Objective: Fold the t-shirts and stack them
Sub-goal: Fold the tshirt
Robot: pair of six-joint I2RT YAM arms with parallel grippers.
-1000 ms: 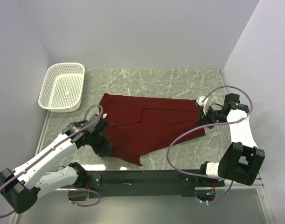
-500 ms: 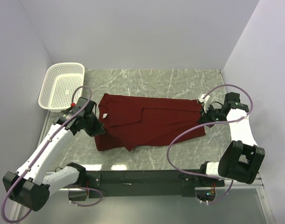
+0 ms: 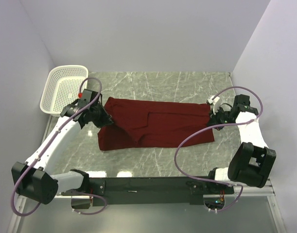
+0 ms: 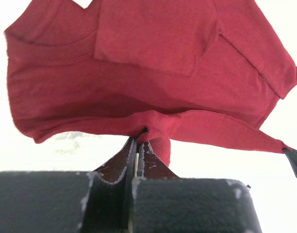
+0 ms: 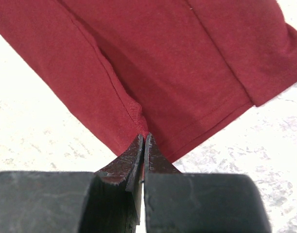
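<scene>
A dark red t-shirt (image 3: 155, 125) lies stretched sideways across the middle of the marble table, partly folded over itself. My left gripper (image 3: 105, 120) is shut on the t-shirt's left edge; in the left wrist view the t-shirt (image 4: 153, 73) hangs from the pinched left gripper (image 4: 140, 138). At the cloth's right end my right gripper (image 3: 212, 116) is shut on the hem. The right wrist view shows the right gripper (image 5: 142, 137) pinching a corner of the t-shirt (image 5: 153, 63) well above the table.
A white perforated basket (image 3: 64, 91) stands at the back left corner of the table (image 3: 187, 85). Purple cables loop from both arms over the table's front. Walls close in on the left, back and right.
My left gripper has carried the t-shirt's near left part up and toward the back left, flattening the lower hanging corner into a narrower band. The right gripper has barely moved.
</scene>
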